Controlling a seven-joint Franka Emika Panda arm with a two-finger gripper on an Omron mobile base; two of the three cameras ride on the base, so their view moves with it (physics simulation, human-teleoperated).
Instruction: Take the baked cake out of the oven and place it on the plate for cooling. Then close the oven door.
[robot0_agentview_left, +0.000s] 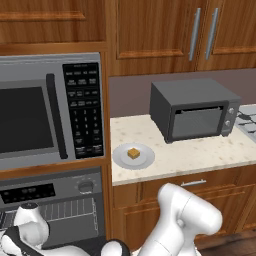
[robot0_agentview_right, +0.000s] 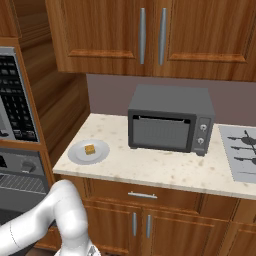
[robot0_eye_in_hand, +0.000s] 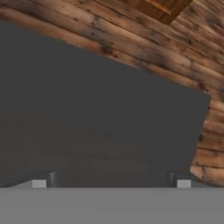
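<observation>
Steel-grey and built into the wooden column at the far left, the oven (robot0_agentview_left: 55, 207) sits under a microwave (robot0_agentview_left: 50, 107), its knob and black display above wire racks that show bare in the cavity; the oven door (robot0_eye_in_hand: 100, 127) is down, a wide dark panel spread beneath the hand camera, with plank floor (robot0_eye_in_hand: 144, 48) beyond its far edge; the pincer (robot0_eye_in_hand: 111, 183) hangs just above that panel with its two fingertips (robot0_eye_in_hand: 39, 183) set wide apart and nothing between them; the white arm reaches low toward the oven from the base. Just right of the oven column, near the left end of the speckled worktop (robot0_agentview_left: 200, 150), lies the plate (robot0_agentview_left: 133, 156), pale and round; the cake (robot0_agentview_left: 133, 153), a small golden-brown cube, rests on it near the middle. Farther right on the worktop, well apart from the plate, stands a dark boxy toaster oven (robot0_agentview_left: 195, 110); at the right edge lies a hob (robot0_agentview_right: 240, 152); wooden cabinets (robot0_agentview_right: 150, 35) hang above.
</observation>
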